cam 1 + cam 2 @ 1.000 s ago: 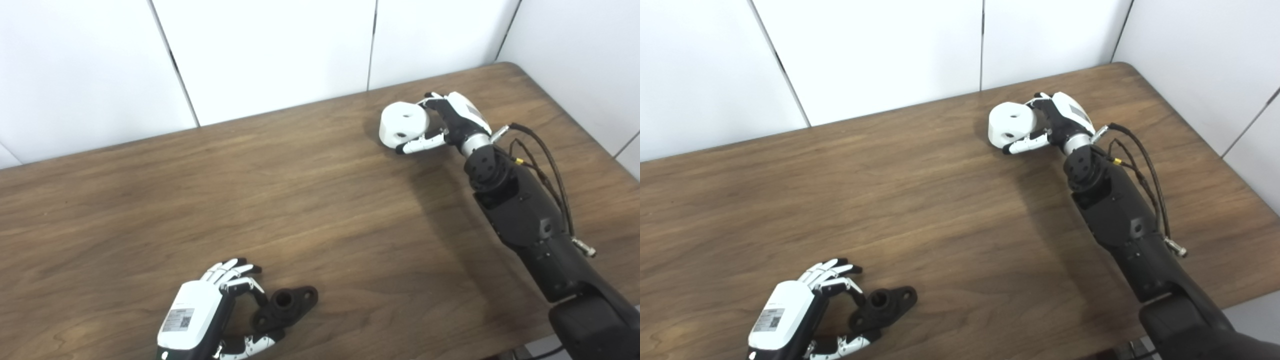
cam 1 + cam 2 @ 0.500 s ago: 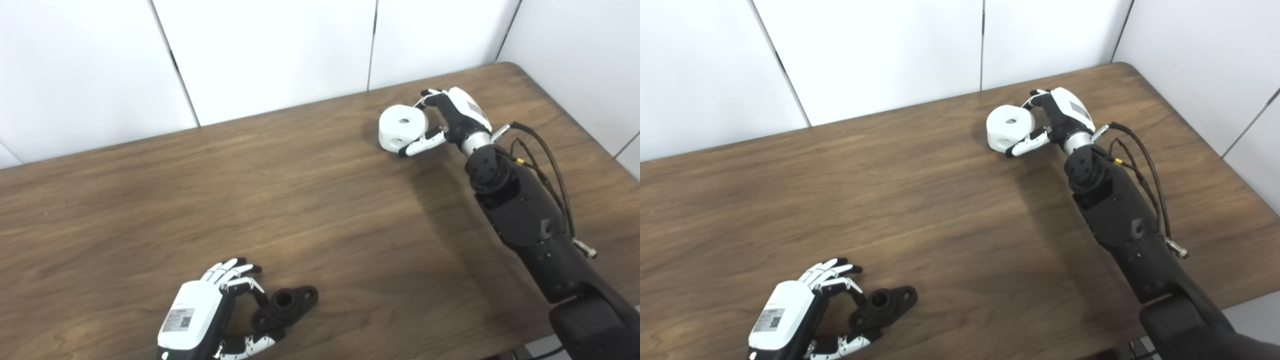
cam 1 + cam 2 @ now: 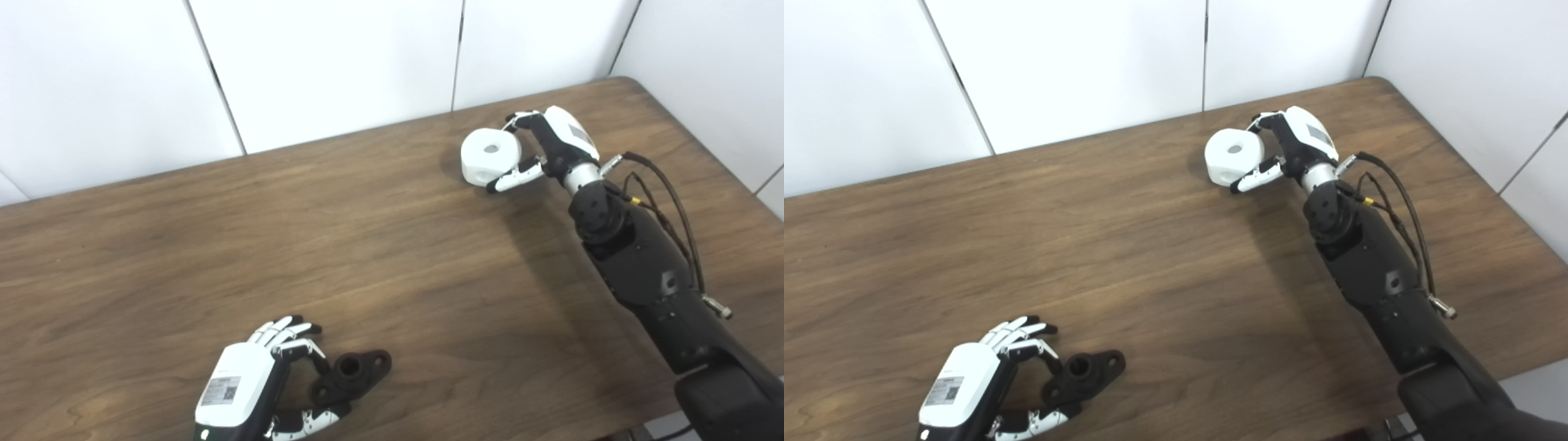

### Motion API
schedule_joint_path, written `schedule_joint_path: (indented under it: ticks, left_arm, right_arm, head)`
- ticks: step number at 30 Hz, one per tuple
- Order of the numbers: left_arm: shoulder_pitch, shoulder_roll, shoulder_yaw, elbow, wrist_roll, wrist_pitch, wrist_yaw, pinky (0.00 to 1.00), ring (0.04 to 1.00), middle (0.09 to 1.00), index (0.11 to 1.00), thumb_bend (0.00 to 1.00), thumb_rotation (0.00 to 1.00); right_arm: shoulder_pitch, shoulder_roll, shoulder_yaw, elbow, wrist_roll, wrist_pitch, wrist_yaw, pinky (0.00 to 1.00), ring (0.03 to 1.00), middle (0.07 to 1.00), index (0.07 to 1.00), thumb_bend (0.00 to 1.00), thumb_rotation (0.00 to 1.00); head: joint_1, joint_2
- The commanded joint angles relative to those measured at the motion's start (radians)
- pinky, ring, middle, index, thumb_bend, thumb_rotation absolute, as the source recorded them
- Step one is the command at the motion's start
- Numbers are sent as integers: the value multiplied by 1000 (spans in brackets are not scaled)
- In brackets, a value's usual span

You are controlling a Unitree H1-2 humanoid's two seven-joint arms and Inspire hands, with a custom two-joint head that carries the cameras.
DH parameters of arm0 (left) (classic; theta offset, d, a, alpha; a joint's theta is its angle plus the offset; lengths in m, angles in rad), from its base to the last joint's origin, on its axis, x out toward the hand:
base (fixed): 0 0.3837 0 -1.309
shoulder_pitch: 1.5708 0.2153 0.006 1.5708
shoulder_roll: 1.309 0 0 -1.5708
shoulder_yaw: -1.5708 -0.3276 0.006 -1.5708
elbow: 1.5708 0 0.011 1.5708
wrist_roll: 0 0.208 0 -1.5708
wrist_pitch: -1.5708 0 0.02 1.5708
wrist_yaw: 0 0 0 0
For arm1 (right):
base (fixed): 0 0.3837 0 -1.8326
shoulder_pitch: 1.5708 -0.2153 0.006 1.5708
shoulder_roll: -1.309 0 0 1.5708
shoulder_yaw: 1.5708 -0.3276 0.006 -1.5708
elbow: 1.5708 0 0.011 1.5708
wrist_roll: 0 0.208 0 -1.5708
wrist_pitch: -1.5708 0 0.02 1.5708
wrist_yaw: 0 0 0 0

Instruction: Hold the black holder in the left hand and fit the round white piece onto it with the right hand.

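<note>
step: both grasps | left hand (image 3: pixel 245 392) holds black holder (image 3: pixel 352 375), 7 o'clock | right hand (image 3: pixel 554 144) holds round white piece (image 3: pixel 490 156), 1 o'clock | next: bring together

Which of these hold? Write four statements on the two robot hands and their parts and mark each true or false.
1. The right robot hand grips the round white piece. True.
2. The black holder lies at the far edge of the table. False: it is at the near edge, by the left robot hand.
3. The white piece is already fitted on the holder. False: they are far apart.
4. The white piece's top face has a hole. True.
</note>
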Motion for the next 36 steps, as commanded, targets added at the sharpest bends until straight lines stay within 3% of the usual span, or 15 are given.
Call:
schedule_joint_path:
  ticks: [1,14,29,36]
  left_arm:
    - [41,6,-11,41,14,42,-59,860,880,798,488,519,61]
    - [36,-22,-26,48,40,50,-62,864,875,791,488,519,60]
    - [23,-73,-65,46,100,96,-77,859,869,789,488,520,59]
    - [8,-97,-83,50,120,119,-88,858,867,789,488,520,59]
  right_arm:
    - [-12,-34,-8,-76,-3,-33,5,884,933,845,485,521,137]
    - [125,-9,-6,-415,6,53,141,895,946,844,484,522,134]
    - [252,76,37,-648,98,82,281,904,948,839,481,524,141]
    - [306,88,55,-750,153,87,338,937,942,835,481,522,147]
  head:
    - [4,0]
    - [73,10]
    - [195,39]
    - [234,62]
